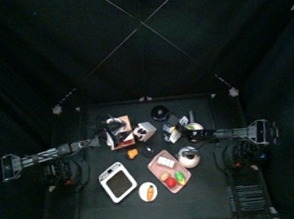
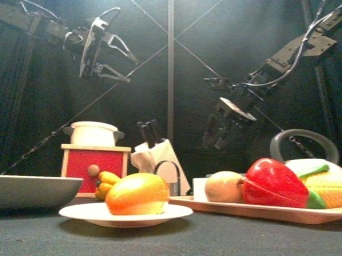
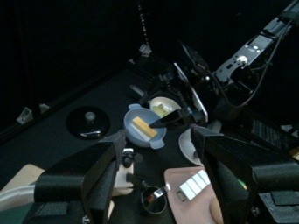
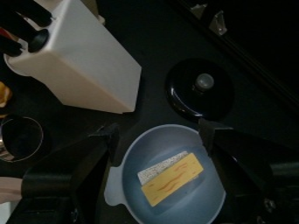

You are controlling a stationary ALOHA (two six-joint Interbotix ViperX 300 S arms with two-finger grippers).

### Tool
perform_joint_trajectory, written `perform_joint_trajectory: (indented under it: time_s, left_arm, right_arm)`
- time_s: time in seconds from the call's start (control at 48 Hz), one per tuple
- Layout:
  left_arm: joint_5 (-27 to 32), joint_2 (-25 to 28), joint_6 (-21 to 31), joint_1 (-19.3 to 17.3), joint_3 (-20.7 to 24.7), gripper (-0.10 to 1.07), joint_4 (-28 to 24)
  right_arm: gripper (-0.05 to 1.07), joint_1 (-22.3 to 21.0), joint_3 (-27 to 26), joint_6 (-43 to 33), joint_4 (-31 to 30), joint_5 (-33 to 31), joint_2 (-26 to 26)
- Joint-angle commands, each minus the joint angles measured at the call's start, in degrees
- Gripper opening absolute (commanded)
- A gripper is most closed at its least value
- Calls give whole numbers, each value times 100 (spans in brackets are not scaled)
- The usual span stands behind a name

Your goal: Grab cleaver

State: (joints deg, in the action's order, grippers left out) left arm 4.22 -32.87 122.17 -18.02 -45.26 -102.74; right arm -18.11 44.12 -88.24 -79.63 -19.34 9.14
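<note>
— Two grippers, both up off the table. Where does each one sit?

— The left gripper [image 2: 100, 48] hangs high over the table's left side. Its jaws are spread wide with nothing between them. The right gripper [image 4: 158, 133] hovers over a round pale-blue bowl [image 4: 128, 162] that holds a flat yellow slab [image 4: 176, 179]. Its jaws are spread too, one above each side of the bowl, and the front view shows it well clear of the tabletop.

— And the cleaver?

— I cannot pick it out on its own. Several black handles [image 4: 28, 33] stick out of a white slanted knife block [image 4: 82, 61], and any blades are sunk inside it. The block stands in the back half of the table, just beside the blue bowl. Neither gripper touches it.

— What else lies close by?

— A round black lid with a knob [image 4: 201, 85] rests flat just beside the bowl. In the front view a red box [image 2: 96, 162] with a white pot on top stands to the left of the block. Nearer the front edge, an orange fruit [image 2: 138, 193] sits on a white plate [image 2: 80, 214], and a red pepper [image 2: 278, 183] lies on a pale tray [image 2: 201, 203].
</note>
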Motion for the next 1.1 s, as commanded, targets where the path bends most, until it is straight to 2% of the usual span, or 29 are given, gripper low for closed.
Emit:
perform_joint_trajectory:
  time_s: [0.0,0.25,0.667,0.792,1.0,1.083]
  left_arm:
    - [-70,44,-9,-18,290,95,-70]
    - [-633,237,-9,-26,431,95,-123]
    - [-958,334,-26,9,343,95,-26]
    - [-923,334,-202,220,281,95,-475]
    - [-765,325,-325,738,492,95,-984]
    - [-782,325,-299,817,527,95,-1055]
  right_arm:
    - [101,-18,-202,62,9,-44,70]
    - [101,-18,-325,79,580,-44,202]
    - [101,35,-316,70,712,-9,202]
    - [101,26,-316,70,703,-9,202]
    - [101,26,-325,70,703,-9,193]
    - [101,26,-325,70,703,-9,202]
